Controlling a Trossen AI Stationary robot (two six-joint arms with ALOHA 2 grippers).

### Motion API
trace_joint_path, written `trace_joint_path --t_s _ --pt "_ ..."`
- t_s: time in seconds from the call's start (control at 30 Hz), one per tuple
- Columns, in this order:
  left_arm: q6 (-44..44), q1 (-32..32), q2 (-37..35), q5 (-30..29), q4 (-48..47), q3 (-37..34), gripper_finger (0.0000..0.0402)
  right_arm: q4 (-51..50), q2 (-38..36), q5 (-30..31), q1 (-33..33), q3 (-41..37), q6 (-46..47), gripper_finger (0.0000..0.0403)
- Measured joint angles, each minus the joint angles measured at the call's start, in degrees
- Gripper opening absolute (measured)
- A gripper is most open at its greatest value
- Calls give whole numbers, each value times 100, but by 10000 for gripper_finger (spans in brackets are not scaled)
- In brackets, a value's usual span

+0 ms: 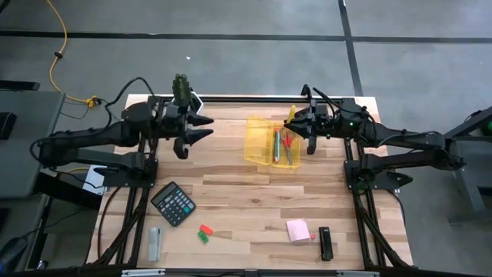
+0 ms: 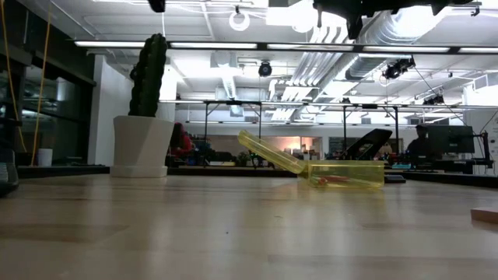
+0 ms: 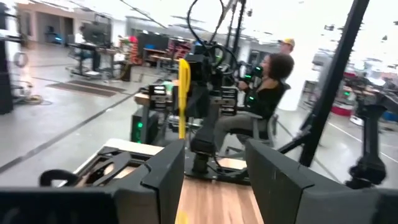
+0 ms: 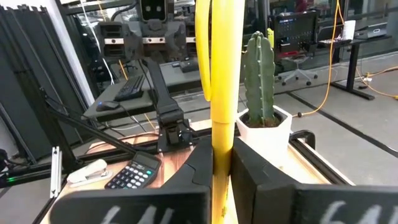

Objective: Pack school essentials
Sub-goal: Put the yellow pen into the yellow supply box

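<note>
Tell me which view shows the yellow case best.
High view: the yellow case lies open from above, scissors and pen inside. Low view shows it side-on, lid tilted up. Right wrist sees not the case but a yellow marker between its gripper fingers; left wrist barely anything.

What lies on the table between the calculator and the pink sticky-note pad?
In the high view, the small green and orange-red pieces lie between the calculator and the pink sticky-note pad; otherwise bare wood.
</note>
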Motion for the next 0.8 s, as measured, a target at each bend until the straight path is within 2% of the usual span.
trace_joint_path --t_s 0.13,0.27,0.43,0.63,0.8 --pt "143 -87 -156 -399 7 -99 157 6 0 0 2 0 7 6" --pt "209 -88 -185 -459 174 -99 157 9 0 4 2 0 102 6" --pt "78 -88 -183 -438 217 -99 157 -220 145 153 -110 4 1390 10" --pt "-47 -88 -157 -440 205 -99 157 -1468 1128 179 -333 4 3032 10" --pt "-47 -88 -141 -437 198 -99 157 -1800 2281 -63 -515 0 3703 10"
